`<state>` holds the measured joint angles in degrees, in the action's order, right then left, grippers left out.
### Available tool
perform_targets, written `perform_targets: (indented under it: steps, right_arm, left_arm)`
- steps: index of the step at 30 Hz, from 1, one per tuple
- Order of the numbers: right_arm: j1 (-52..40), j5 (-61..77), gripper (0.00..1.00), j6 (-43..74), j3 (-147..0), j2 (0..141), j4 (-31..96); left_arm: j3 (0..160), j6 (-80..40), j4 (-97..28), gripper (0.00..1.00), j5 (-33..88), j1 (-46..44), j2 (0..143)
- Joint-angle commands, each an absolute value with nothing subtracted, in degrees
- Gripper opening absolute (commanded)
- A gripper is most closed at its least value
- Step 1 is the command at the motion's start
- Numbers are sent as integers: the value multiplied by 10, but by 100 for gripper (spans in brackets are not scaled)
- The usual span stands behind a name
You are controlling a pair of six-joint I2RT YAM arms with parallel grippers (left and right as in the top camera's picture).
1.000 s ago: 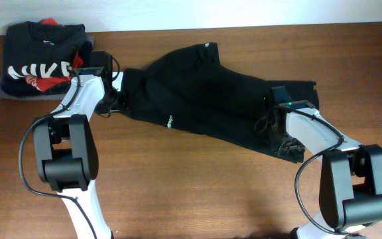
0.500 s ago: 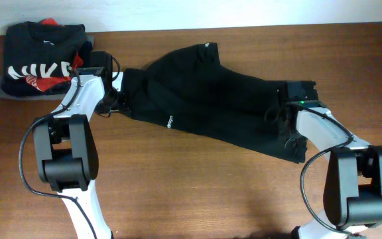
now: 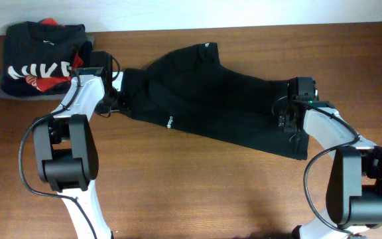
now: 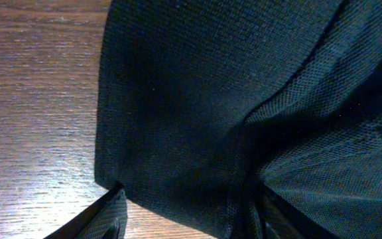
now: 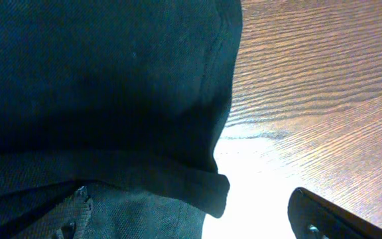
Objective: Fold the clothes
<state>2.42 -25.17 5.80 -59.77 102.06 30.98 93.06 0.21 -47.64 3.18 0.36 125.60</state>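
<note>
Close by, to the upper left of your left gripper, sits the folded black top with white letters, apart from the work. The left gripper sits at the left end of the black shirt. Its fingers stand partway apart with the cloth edge lying across them, and you cannot tell whether they actually pinch it. I judge that it is there to anchor this end. From it the shirt runs slantwise across the wooden table, spread mostly flat, its tiny white logo just off the gripper's inner side. At the far end, your right gripper hangs over the shirt's right edge with its jaws wide and nothing in them. The rolled hem lies loose between them on the table. That end looks ready for a fresh grasp before any fold can begin.
</note>
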Motion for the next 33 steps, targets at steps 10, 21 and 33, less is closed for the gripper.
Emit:
perform_targets:
  steps: [10, 21, 33]
  right_arm:
    - [27, -195, 99, 154, -739, 1016, 462]
    - [10, -31, 99, 121, -826, 1016, 466]
    - [0, -23, 99, 125, -826, 1016, 457]
  left_arm:
    - [1096, 9, -611, 61, 36, 8, 1259]
    - [1119, 9, -640, 61, 196, 1, 1259]
    - [1090, -25, -595, 60, 247, -82, 1274]
